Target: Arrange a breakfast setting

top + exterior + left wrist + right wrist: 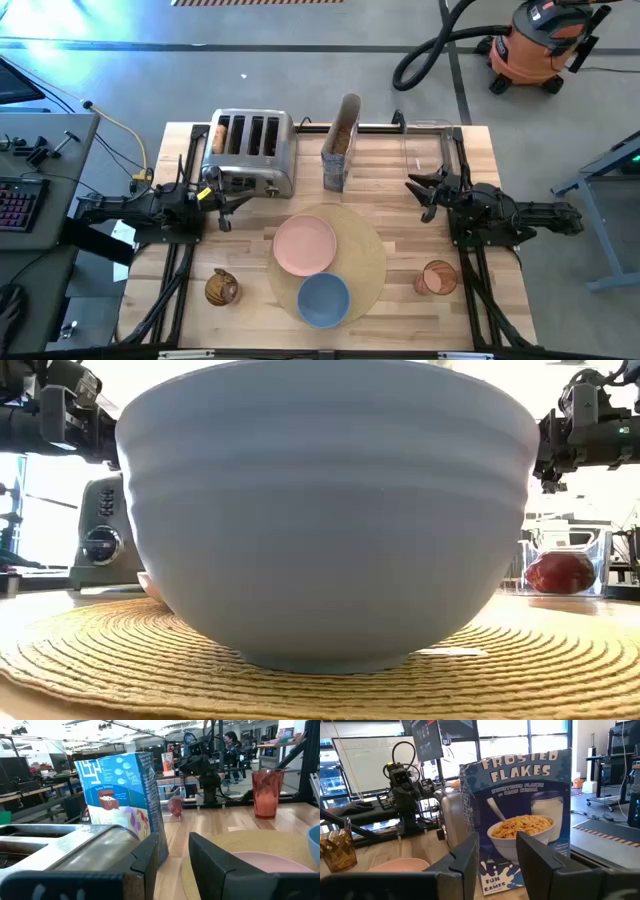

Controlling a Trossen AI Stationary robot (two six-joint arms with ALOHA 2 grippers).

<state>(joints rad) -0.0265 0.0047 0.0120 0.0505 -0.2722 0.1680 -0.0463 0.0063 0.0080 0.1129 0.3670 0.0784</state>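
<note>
I have the round tan placemat (pixel 340 262) at the middle front of the table as the base of the setting, with the pink plate (pixel 305 245) on its left half and the smaller blue bowl (pixel 323 298) at its near edge, just touching or overlapping the plate; that groups the dishes where a diner would sit. The bowl stands so close to the low camera that it fills that view. My left gripper (pixel 222 203) hovers beside the steel toaster (pixel 250 152), its fingers parted only narrowly and holding nothing, which I read as a ready position for the bagel slots. My right gripper (pixel 425 190) hangs off the right of the cereal container (pixel 340 143), fingers likewise parted with nothing between them, facing the printed box face. An empty clear bin with a red fruit (pixel 560 572) shape on its side sits at the back right, well apart from the mat. A brown glass (pixel 222 288) stands front left and a pinkish tumbler (pixel 438 278) front right, flanking the mat. I cannot make out a spoon.
</note>
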